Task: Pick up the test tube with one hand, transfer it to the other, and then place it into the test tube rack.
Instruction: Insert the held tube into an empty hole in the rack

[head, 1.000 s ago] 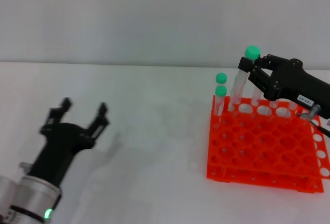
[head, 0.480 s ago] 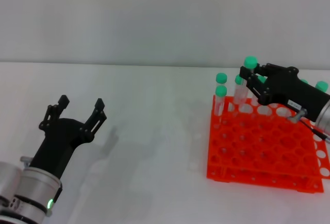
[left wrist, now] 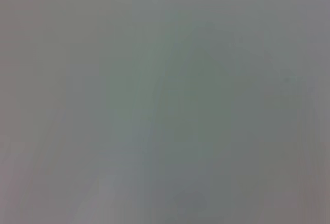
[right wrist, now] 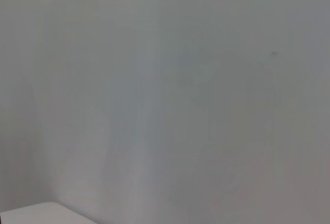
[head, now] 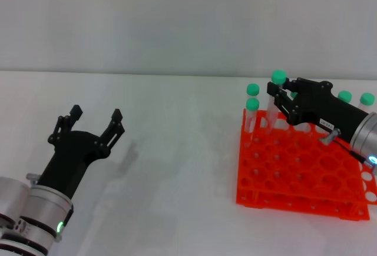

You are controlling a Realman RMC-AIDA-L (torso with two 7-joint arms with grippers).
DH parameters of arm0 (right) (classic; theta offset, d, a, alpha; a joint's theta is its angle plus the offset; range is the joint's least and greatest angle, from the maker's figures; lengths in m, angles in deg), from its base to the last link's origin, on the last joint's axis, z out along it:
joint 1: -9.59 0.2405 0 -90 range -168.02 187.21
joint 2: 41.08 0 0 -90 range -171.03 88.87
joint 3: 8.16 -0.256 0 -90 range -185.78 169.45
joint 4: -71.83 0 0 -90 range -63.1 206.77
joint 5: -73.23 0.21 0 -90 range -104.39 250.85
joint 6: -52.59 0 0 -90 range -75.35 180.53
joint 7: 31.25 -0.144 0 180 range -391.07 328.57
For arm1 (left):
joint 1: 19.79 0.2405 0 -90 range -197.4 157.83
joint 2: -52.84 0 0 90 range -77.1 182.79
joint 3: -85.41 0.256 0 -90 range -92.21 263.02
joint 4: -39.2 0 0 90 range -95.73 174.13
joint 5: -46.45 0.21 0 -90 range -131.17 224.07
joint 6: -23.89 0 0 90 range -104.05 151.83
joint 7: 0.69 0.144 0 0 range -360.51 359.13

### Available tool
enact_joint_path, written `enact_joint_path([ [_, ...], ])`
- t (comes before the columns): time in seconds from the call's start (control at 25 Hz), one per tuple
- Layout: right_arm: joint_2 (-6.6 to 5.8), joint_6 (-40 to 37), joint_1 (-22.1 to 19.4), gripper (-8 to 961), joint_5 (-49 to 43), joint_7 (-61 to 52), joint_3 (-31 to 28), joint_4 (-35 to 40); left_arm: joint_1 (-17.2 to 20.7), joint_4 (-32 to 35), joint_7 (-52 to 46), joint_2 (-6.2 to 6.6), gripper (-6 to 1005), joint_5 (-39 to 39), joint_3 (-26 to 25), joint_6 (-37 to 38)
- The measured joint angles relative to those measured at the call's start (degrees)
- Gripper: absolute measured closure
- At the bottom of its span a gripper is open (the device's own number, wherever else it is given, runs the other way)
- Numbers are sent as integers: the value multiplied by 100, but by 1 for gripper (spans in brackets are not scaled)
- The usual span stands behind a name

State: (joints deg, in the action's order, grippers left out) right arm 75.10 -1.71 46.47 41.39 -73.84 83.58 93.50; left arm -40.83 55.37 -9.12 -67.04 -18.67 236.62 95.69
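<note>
Two grippers are mine, and only one is working. My right gripper (head: 281,98) reaches over the far left corner of the orange rack (head: 300,170), its jaws pinching the test tube (head: 274,100) just under the green cap. The tube stands nearly upright, leaning a little, with its lower end down among the holes at the rack's far edge; I cannot tell whether it has bottomed out in a hole. Two more capped tubes (head: 252,112) stand at the rack's far left corner, just beside the one I hold, and other green caps (head: 355,97) show behind my right arm toward the rack's far right side.

My left gripper (head: 94,124) hangs over the bare desk (head: 171,150), well apart from the rack on its left side, jaws spread and holding nothing. Both wrist views show only blank grey surface.

By my judgement the hand-over is done and the placing is nearly finished. The tube looks light, stiff and smooth, so it could slip or swing in a loose pinch, and thin clear plastic would not like hard squeezing. A grip high on the shaft near the cap, as I have now, leaves the lower length free to enter a hole. The neighbouring tubes stand close enough that opening wide or pulling away sideways could knock them, so I would release gently and lift straight up.
</note>
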Motion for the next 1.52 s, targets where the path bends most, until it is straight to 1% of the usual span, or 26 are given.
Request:
enact_joint_path([
  [0.16, 1, -5, -5, 699, 10, -40, 45, 31, -3, -15, 4, 4, 105, 0, -95, 0],
  [0.64, 0, -56, -25, 686, 114, -72, 84, 44, -14, -79, 10, 9, 105, 0, -118, 0],
  [1.24, 0, 259, -13, 671, 136, -58, 266, -17, -90, -152, -16, 9, 105, 0, -119, 0],
  [1.52, 1, 457, 0, 664, 145, -16, 519, -30, -135, -152, -19, 9, 105, 0, -119, 0],
])
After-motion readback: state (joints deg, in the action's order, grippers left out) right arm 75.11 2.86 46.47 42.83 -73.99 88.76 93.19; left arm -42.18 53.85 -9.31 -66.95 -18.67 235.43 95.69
